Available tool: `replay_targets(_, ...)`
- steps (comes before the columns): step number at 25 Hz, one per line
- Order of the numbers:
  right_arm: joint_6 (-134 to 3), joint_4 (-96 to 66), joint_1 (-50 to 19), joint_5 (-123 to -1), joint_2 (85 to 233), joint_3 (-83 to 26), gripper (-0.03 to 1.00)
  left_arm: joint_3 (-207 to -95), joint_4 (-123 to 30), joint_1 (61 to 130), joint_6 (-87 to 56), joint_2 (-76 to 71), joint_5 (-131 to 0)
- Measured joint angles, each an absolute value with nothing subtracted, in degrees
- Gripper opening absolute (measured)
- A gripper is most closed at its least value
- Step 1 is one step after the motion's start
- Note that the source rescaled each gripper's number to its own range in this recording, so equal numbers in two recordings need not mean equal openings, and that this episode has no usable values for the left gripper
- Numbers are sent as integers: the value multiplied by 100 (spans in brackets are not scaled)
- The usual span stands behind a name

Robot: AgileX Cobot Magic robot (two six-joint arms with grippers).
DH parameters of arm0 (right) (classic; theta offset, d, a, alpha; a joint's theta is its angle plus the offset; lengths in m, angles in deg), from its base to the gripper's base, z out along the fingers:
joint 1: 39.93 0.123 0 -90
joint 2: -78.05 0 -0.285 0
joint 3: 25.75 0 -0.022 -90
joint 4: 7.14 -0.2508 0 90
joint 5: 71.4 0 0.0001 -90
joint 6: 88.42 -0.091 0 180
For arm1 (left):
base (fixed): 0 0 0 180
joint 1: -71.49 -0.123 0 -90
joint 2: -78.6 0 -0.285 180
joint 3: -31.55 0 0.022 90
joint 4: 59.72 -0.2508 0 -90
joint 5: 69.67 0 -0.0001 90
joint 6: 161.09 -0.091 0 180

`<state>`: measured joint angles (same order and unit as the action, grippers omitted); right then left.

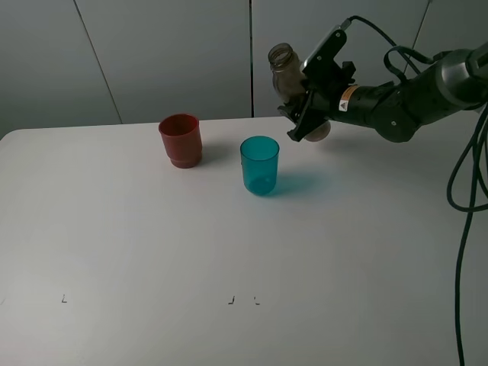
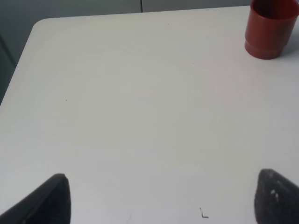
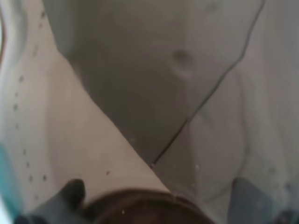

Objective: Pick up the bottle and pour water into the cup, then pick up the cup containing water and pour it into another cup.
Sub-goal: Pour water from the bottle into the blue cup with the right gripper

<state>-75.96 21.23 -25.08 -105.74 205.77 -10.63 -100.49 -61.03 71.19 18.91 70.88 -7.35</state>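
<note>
My right gripper [image 1: 303, 114] is shut on the smoky grey-brown bottle [image 1: 284, 67], which hangs above the table's far edge, neck up and leaning left. The teal cup [image 1: 260, 165] stands upright below and to the left of it, apart from it. Another cup, the red one [image 1: 181, 139], stands left of the teal cup and also shows far off in the left wrist view [image 2: 270, 29]. In the right wrist view the bottle [image 3: 154, 93] fills the picture between the right gripper's [image 3: 159, 203] dark fingers [image 3: 70, 196]. My left gripper [image 2: 161, 200] is open over bare table, holding nothing.
The white table [image 1: 152, 244] spreads wide in front of the cups, with small dark marks [image 1: 230, 300] near its front. Grey wall panels [image 1: 168, 53] rise behind the table. Black cables [image 1: 465, 191] hang at the right edge.
</note>
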Motion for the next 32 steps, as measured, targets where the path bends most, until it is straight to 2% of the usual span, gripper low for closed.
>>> replay_targets(16, -5186, 2084, -2508, -10358, 20577, -1063, 0, -10049, -6103, 7119, 1852, 7088, -735)
replay_targets(32, -3476, 2084, -2508, -10326, 20577, -1063, 0, -10049, -6103, 7119, 1852, 7088, -735)
